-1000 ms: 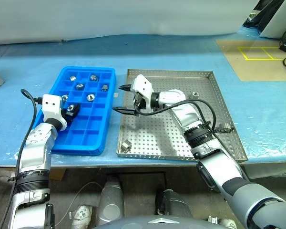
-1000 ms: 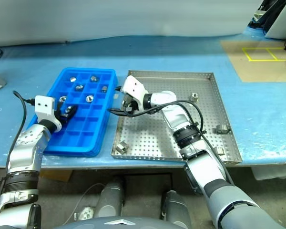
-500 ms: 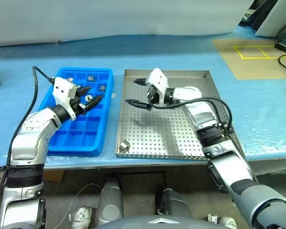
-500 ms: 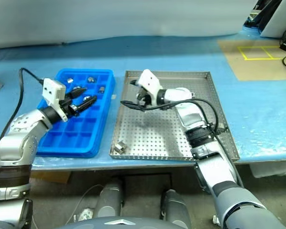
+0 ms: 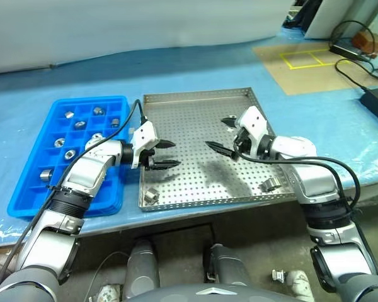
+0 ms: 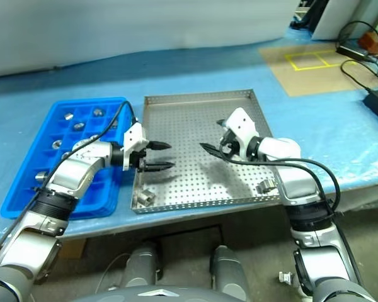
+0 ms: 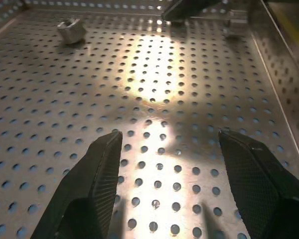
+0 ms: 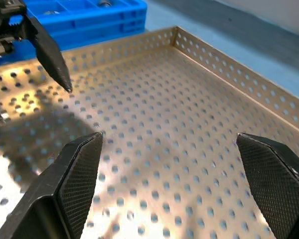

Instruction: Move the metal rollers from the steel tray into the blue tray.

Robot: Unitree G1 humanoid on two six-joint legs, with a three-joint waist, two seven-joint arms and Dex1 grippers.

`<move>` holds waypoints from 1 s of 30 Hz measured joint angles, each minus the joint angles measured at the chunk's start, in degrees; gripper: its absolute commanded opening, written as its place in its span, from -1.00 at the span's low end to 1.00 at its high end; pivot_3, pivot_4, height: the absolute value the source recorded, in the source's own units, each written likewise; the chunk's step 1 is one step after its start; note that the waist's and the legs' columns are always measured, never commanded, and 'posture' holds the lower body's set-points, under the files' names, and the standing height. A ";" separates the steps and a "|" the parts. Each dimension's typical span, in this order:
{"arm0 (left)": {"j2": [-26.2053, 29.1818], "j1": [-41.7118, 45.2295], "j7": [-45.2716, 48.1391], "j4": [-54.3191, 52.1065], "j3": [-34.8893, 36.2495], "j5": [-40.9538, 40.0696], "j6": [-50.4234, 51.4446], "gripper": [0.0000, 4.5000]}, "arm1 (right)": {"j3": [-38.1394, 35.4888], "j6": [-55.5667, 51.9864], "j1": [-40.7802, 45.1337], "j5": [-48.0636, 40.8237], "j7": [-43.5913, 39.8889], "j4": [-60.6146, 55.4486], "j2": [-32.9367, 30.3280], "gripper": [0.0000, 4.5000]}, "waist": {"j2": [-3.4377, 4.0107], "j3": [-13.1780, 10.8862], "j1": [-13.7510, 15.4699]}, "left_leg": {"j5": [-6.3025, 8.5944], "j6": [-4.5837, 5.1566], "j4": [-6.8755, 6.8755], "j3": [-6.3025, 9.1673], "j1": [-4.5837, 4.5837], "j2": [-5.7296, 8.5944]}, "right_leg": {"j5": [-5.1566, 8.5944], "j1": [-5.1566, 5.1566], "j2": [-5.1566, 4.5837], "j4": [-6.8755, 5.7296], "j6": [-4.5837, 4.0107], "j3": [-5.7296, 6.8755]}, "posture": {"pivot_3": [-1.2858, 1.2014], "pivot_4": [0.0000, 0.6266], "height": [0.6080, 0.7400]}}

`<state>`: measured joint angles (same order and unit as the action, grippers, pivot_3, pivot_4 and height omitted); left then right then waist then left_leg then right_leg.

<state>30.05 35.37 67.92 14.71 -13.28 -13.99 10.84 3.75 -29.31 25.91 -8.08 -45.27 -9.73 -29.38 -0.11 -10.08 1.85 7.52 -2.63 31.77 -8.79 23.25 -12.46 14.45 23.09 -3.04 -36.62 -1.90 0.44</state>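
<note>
The steel tray (image 5: 195,107) lies in the middle of the blue-covered table, the blue tray (image 5: 25,195) beside it on the left. Several metal rollers (image 5: 69,114) sit in separate compartments of the blue tray. One roller (image 5: 150,195) rests in the steel tray's near left corner, another (image 5: 268,184) near its front right edge. My left gripper (image 5: 171,154) hovers over the steel tray's left part, pointing right, open and empty. My right gripper (image 5: 217,133) hangs over the tray's right half, facing it, open and empty. In the left wrist view a roller (image 7: 71,30) lies ahead on the perforated floor.
The steel tray's low rim (image 8: 229,74) runs around the work area. A brown board with yellow tape (image 5: 302,60) lies at the far right, with cables (image 5: 359,63) beside it. The table's front edge is close in front of both trays.
The camera has shifted. My left gripper swung from over the blue tray to the right, over the steel tray, turning to point right. My right gripper moved right across the steel tray.
</note>
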 measured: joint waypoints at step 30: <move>-11.86 3.73 1.03 8.79 -0.44 3.52 -9.24 0.44 | -7.66 -8.54 -10.73 -1.86 12.56 -12.37 -4.28 1.00 | 0.04 0.01 -2.65 | 0.48 0.81 0.50 -0.61 -0.18 0.11 | 0.02 -0.16 -0.12 0.15 -0.01 -0.59 | -0.32 -0.52 1.00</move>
<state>18.19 39.10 68.95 23.50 -13.72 -10.47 1.60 -3.91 -37.85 15.18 -9.94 -32.71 -22.10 -33.66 -0.08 -10.07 -0.79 8.00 -1.82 32.26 -9.40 23.06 -12.35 14.46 22.93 -3.16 -36.47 -1.92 -0.16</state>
